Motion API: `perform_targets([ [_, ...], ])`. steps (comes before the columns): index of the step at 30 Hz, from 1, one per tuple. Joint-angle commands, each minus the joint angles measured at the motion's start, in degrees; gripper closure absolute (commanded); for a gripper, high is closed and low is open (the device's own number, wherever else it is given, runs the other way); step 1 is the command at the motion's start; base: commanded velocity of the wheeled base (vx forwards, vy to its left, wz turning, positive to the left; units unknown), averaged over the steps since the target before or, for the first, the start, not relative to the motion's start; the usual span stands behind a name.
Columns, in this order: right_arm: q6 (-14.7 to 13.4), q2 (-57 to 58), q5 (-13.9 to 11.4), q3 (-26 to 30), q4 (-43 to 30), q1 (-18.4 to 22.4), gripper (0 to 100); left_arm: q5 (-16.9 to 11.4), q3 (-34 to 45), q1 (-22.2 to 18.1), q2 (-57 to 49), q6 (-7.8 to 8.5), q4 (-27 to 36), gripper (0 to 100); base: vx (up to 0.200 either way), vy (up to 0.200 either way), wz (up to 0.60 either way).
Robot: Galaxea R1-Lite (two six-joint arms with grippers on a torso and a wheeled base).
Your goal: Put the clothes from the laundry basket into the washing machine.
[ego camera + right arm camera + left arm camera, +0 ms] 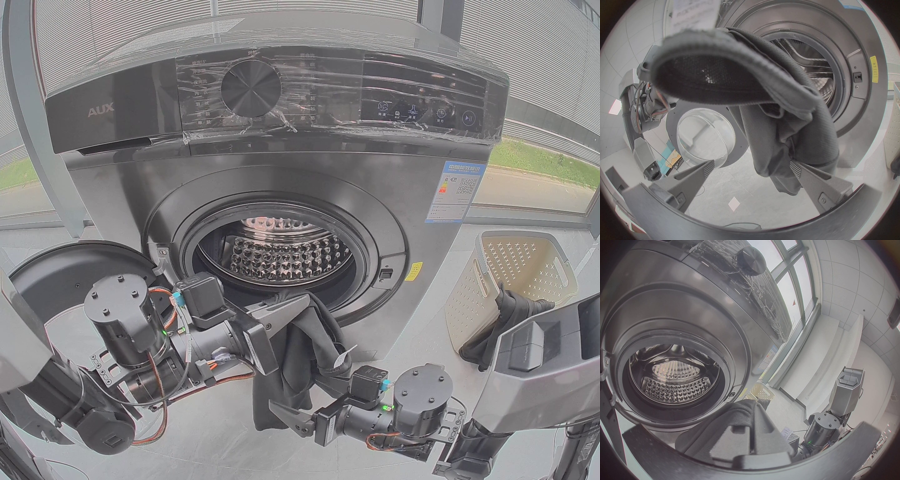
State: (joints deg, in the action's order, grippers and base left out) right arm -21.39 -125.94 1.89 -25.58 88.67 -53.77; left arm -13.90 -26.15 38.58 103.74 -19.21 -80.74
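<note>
My left pincer [294, 309] pinches a dark garment [300, 356] before the washer [400, 206]; my right pincer [284, 417] hangs spread beneath.

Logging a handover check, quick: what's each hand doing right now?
Left hand: closed, holding the dark garment.
Right hand: open, gripping nothing.
</note>
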Motion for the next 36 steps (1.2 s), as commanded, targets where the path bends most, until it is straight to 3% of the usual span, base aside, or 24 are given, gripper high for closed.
perform_targets([
  [1,-0.1,-2.5,0.2,-2.7,0.0,-0.1,0,0.0,0.2,0.0,0.1,-0.04,0.0,100,0.0,0.0,0.0],
  [17,-0.1,-4.2,0.9,-7.6,0.1,1.7,0,0.0,0.9,0.1,-0.1,-0.04,-0.1,100,0.0,0.0,0.0],
  [19,-0.1,-4.8,2.7,-8.4,0.1,2.1,0,0.1,1.1,0.1,-0.2,-0.04,-0.1,100,0.0,0.0,0.0],
  [25,-0.1,-5.5,3.3,-9.6,0.2,2.4,0,0.1,1.1,0.1,-0.4,-0.04,-0.1,100,0.0,0.0,0.0],
  [26,-0.2,-5.5,3.4,-9.8,0.2,2.5,100,0.1,1.1,0.1,-0.3,-0.04,-0.1,100,0.0,0.0,0.0],
  [36,-0.5,-4.8,3.5,-9.0,0.2,2.5,100,0.0,1.4,-0.2,0.1,0.05,-0.2,100,0.0,0.0,0.0],
])
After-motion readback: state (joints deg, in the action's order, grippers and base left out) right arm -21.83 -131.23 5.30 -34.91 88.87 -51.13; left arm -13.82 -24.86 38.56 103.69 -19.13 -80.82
